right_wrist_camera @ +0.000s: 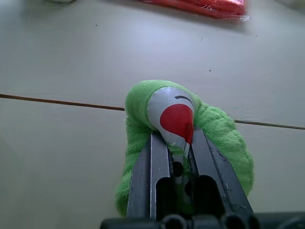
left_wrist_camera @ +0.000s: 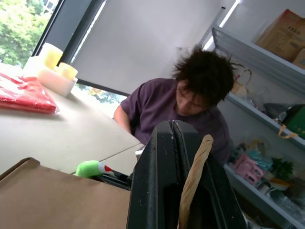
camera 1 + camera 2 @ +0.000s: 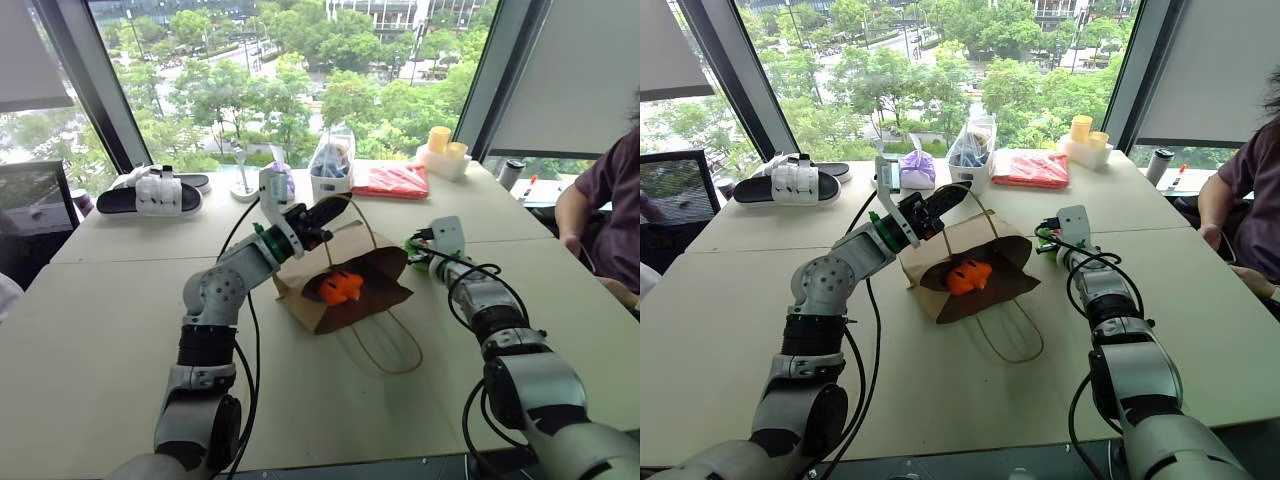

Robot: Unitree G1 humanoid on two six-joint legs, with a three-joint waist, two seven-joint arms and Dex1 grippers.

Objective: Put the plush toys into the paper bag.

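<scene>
Large pale tabletop (image 3: 120,300) under a window wall, crossed by a thin seam. Seated at its far right edge, a person in a purple shirt (image 3: 610,200), head bent down in the left wrist view.

Near the middle, brown paper bag (image 3: 970,262) lying with its mouth propped open towards the camera, one twisted-cord handle (image 2: 194,179) lifted, the other looped flat on the table in front. Along the far side: black-and-white slide sandal (image 3: 150,195), red packet (image 3: 390,180), clear plastic bag in a white box (image 3: 332,165), purple tied pouch (image 3: 918,166), white tray of yellow cups (image 3: 443,150).

Left gripper (image 3: 332,212) raised above the bag's upper edge, fingers pressed together on the lifted cord handle, holding the mouth up. Right gripper (image 1: 176,143) low over the table just right of the bag, fingers clamped on the white-and-red patch of the green plush toy (image 1: 224,138); toy seemingly resting on the table, though contact underneath hard to confirm.

Orange plush toy (image 3: 340,287) inside the bag's open mouth, lying on the lower wall, dark eyes faintly visible.
</scene>
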